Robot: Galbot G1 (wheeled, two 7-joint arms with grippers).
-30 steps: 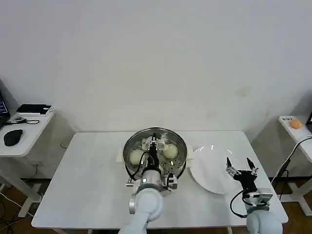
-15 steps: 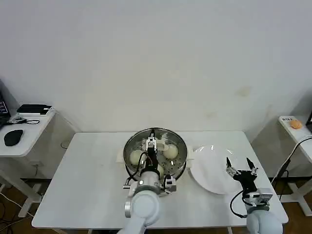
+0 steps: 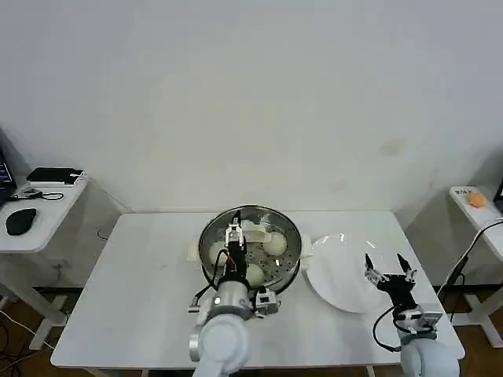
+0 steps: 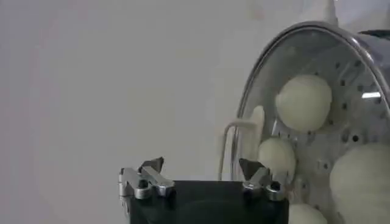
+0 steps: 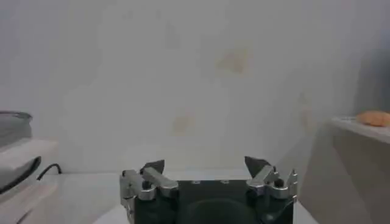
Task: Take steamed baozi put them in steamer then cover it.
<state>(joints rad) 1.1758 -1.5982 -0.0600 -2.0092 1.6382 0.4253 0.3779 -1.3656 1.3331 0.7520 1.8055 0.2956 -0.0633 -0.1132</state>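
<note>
Since a second ago the left arm has drawn back toward the robot and slid a little to its left, so the left pincer [image 3: 236,238] now hangs over the near-left part of the round shiny stainless-steel steamer [image 3: 250,245], fingers spread with nothing between them. Small round cream-white steamed baozi [image 3: 274,244] lie on the perforated floor inside the basket, just beyond and to the right of that pincer; in the left wrist view the buns [image 4: 303,102] sit off to one side of the fingertips. Over the flat round white plate [image 3: 343,273] on the white counter [image 3: 141,290], the right pincer [image 3: 390,271] waits, also spread apart, well apart from the steamer.
</note>
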